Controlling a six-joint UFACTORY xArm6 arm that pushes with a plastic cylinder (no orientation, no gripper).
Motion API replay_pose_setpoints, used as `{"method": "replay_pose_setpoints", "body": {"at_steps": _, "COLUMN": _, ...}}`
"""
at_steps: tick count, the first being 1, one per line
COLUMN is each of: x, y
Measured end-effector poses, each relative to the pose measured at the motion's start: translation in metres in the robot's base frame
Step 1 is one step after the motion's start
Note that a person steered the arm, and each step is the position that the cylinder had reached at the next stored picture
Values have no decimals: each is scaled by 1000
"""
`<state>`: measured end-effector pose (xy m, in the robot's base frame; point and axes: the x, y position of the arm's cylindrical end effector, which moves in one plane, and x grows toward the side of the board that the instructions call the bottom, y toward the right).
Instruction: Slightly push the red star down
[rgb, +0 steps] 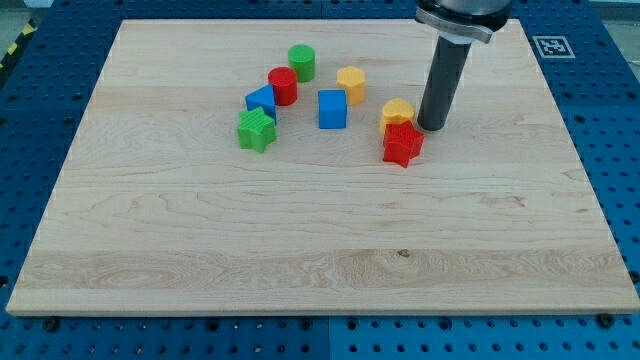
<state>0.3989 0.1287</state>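
Wooden table (320, 250) on a blue pegboard (610, 150). All blocks lie in the upper half; the lower half is bare wood, so open room extends from the red star (403, 144) toward the view's bottom, left and right — no block stands in that direction. The star sits right of centre, well apart from every table edge. Its upper side touches, or nearly touches, a yellow block (398, 112) just above it (shape unclear). The star has no long axis; its arms spread about evenly, and which way any one points cannot be made out.

My tip (433, 128) rests on the table just to the upper right of the star, beside the yellow block. The dark rod rises nearly upright to a collar at the view's top. The arm carries no pincer, so no spread or pinch can be told.

To the left: blue cube (332, 109), yellow hexagon (351, 83), green cylinder (302, 62), red cylinder (283, 86), a second blue block (261, 100), green star (256, 130).
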Motion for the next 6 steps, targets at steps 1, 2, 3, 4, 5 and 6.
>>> {"method": "replay_pose_setpoints", "body": {"at_steps": 1, "x": 1, "y": -5}}
{"method": "replay_pose_setpoints", "body": {"at_steps": 2, "x": 9, "y": -5}}
{"method": "replay_pose_setpoints", "body": {"at_steps": 3, "x": 27, "y": -5}}
{"method": "replay_pose_setpoints", "body": {"at_steps": 4, "x": 42, "y": -5}}
{"method": "replay_pose_setpoints", "body": {"at_steps": 5, "x": 44, "y": -5}}
{"method": "replay_pose_setpoints", "body": {"at_steps": 6, "x": 26, "y": -2}}
